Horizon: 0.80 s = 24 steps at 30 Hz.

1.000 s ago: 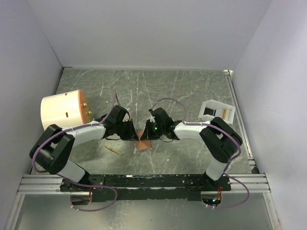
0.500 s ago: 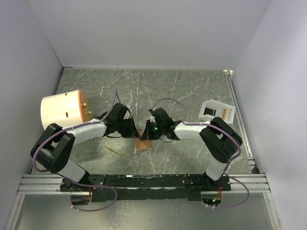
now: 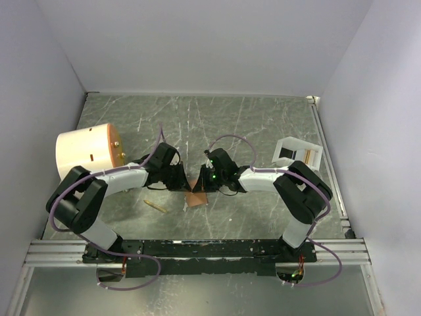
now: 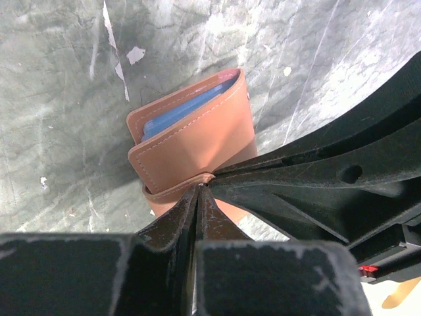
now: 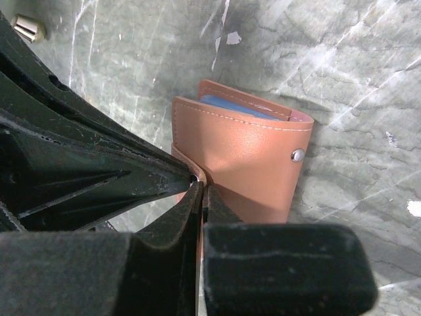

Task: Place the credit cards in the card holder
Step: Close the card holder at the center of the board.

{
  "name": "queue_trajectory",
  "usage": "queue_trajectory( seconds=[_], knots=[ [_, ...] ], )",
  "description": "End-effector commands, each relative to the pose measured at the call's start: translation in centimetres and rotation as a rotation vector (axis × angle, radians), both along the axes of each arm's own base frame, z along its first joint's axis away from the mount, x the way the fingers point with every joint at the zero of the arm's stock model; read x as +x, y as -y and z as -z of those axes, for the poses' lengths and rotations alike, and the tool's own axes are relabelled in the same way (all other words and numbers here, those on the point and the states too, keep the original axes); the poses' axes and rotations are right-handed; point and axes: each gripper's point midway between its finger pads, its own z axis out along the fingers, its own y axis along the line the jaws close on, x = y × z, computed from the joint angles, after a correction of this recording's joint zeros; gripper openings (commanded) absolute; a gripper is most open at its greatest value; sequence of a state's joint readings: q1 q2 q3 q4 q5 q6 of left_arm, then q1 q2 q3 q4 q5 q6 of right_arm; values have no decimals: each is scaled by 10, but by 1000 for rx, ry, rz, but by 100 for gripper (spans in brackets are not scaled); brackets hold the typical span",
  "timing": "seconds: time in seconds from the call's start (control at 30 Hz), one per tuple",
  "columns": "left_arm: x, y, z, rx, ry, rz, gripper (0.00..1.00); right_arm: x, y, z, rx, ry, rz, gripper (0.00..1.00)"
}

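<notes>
The card holder [image 3: 196, 198] sits mid-way on the counter [image 3: 250, 125], the left pincer [image 3: 185, 187] at its left and the right pincer [image 3: 202, 187] at its right. A credit card [image 4: 176, 113] is inside. The cylinder [image 3: 89, 153] stands left, the tray [image 3: 296, 153] right.

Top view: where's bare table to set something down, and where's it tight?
Bare: the far strip of table between back wall and the arms; the near patch between card holder and right arm base. Tight: centre, where left gripper and right gripper clamp the holder; cream cylinder blocks left, white tray right.
</notes>
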<state>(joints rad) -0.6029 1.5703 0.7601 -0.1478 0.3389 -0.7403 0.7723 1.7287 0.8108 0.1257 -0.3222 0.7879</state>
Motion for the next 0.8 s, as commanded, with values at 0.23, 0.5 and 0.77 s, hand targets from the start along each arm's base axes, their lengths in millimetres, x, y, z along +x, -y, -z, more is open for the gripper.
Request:
queue_trajectory(
  seconds=[0.23, 0.5, 0.77],
  knots=[
    [-6, -8, 22, 65, -34, 17, 10, -12, 18, 21, -79, -42, -2, 0],
    [-16, -16, 38, 129, -88, 29, 10, -24, 30, 39, -133, -88, 7, 0],
    [-23, -16, 48, 207, -125, 76, 11, -36, 47, 57, -232, -131, 12, 0]
  ],
)
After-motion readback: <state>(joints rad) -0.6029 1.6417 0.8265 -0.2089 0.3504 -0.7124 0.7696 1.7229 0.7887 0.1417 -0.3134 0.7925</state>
